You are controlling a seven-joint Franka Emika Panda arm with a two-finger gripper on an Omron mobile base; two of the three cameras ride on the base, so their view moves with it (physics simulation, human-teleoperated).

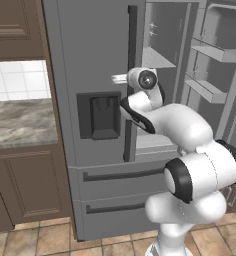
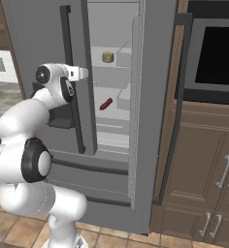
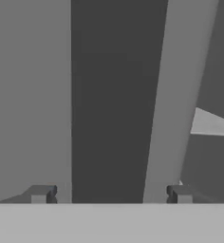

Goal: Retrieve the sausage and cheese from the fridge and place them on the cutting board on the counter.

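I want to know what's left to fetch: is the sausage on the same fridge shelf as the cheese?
No: in the right base view the cheese sits on a higher shelf, the sausage on the shelf below.

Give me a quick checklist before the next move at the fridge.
1. Right fridge door swung open: ok.
2. Sausage in sight on a shelf: ok.
3. Cheese in sight on the shelf above: ok.
4. Gripper empty, fingertips apart: ok.
5. Gripper aimed at the food: not ok, it faces the left door's dark handle.
6. Cutting board ready: cannot tell.
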